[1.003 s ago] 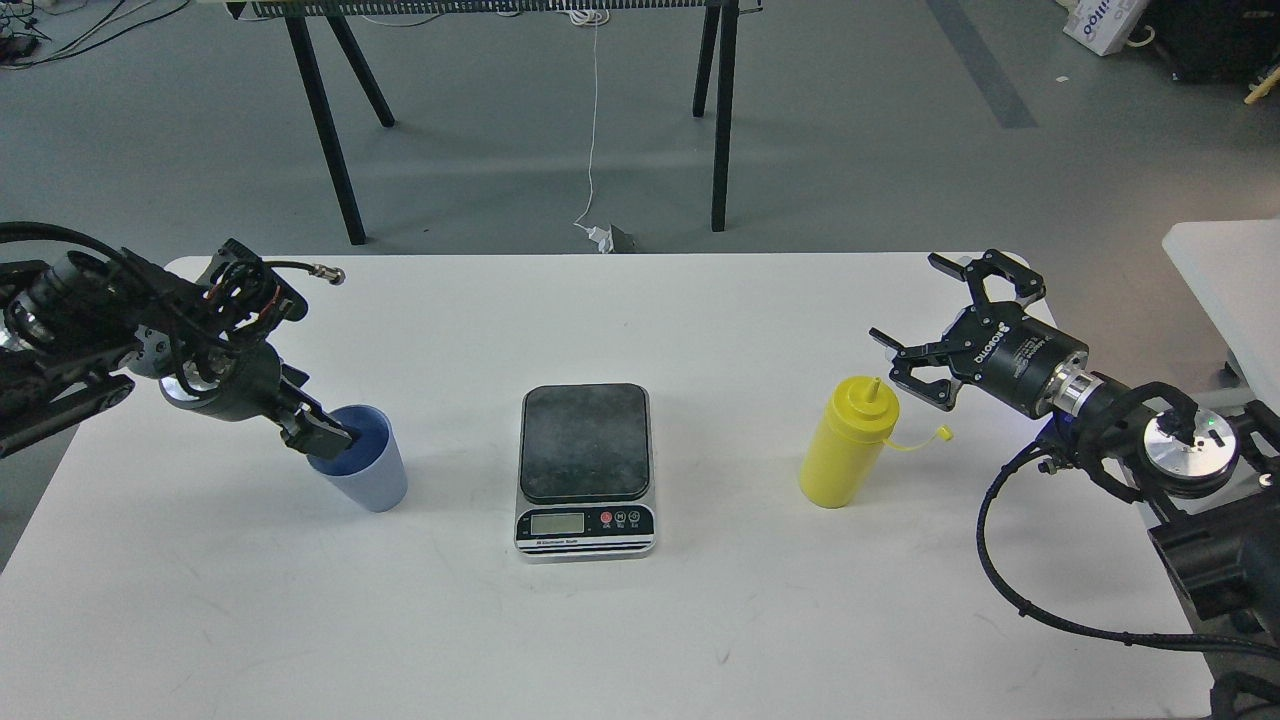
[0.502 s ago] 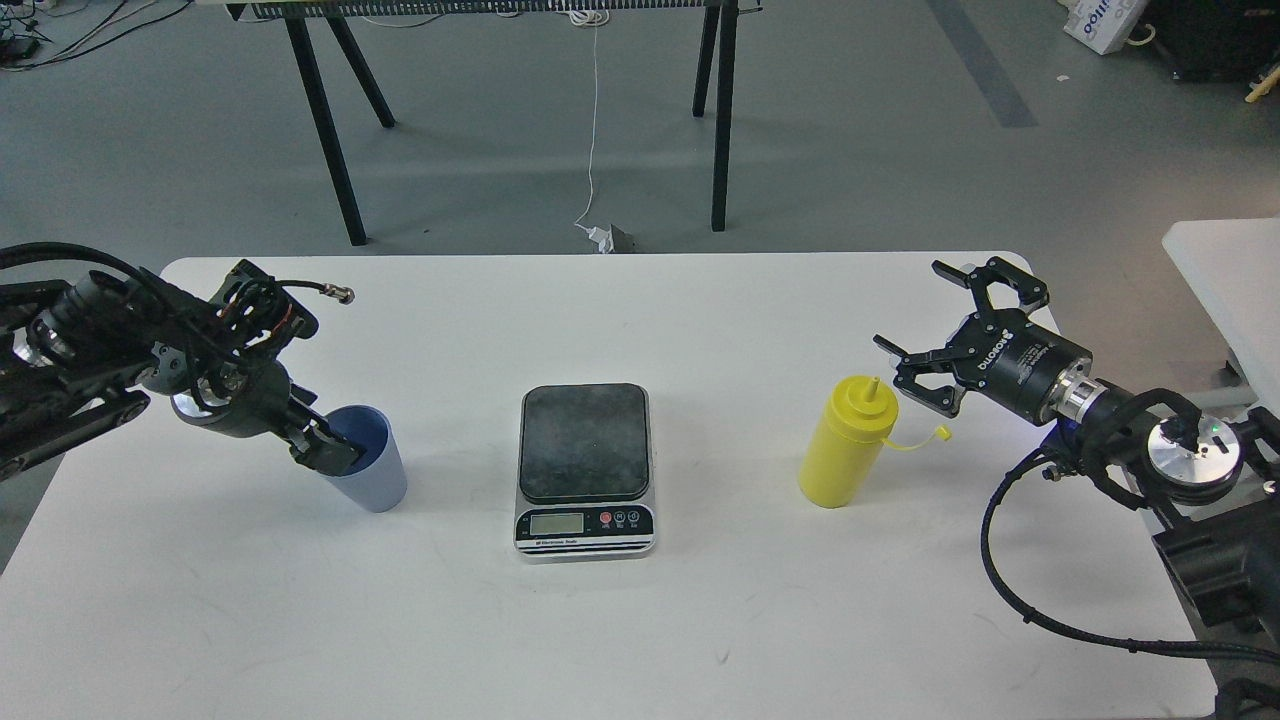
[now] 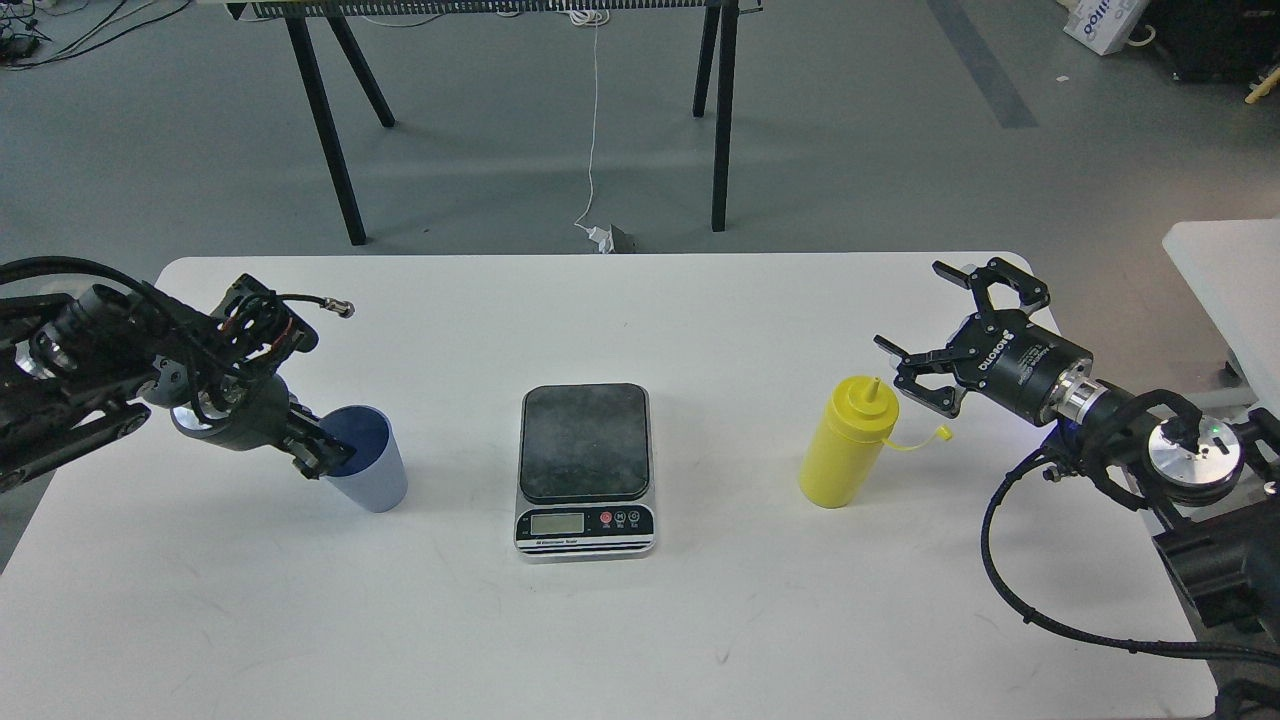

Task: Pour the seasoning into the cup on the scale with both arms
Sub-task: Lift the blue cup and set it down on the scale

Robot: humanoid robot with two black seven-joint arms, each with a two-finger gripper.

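My left end effector (image 3: 325, 457) sat at the near rim of the blue cup (image 3: 368, 470), nearly closed, pinching the rim. My right end effector (image 3: 935, 335) gaped wide, empty, just beside the upright yellow bottle (image 3: 845, 445). The scale (image 3: 585, 468) lay bare between cup and bottle on the worktop (image 3: 640, 620).

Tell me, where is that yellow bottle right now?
In the head view, the bottle stands upright on the white table, right of the scale. The right tool is open just beside its nozzle, not holding it.
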